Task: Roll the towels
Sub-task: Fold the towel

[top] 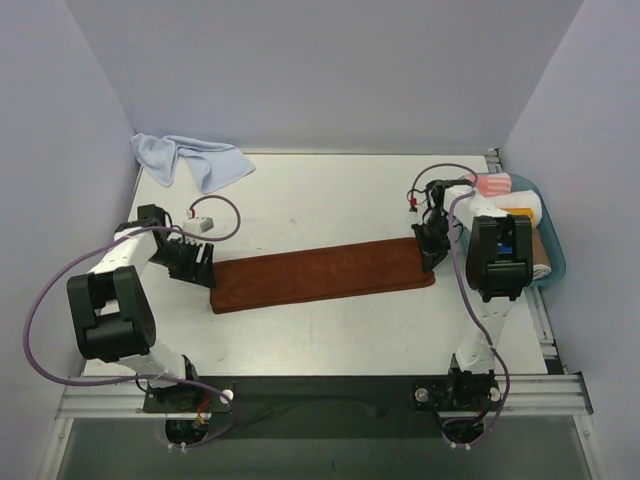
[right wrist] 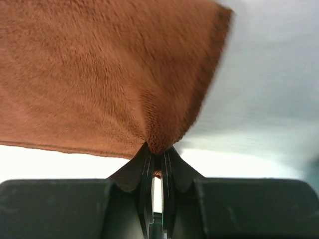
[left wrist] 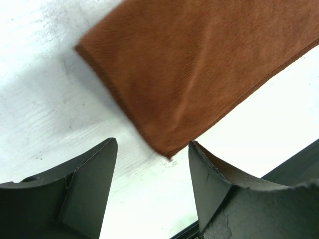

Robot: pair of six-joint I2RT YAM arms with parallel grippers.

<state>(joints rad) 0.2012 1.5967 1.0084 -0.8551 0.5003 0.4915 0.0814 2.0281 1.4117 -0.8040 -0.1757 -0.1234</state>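
The rust-brown towel (top: pixel 322 273), seemingly soft and limp, lies as a long strip across the counter (top: pixel 330 200), probably best taken by its ends: right claw (right wrist: pixel 156 154) pinched on its right end, left claw (left wrist: pixel 152 149) wide at its left end, pale-blue towel (top: pixel 190 160) crumpled far left, teal tray (top: pixel 556 258) at right holding a pink-striped cloth (top: pixel 493 185).
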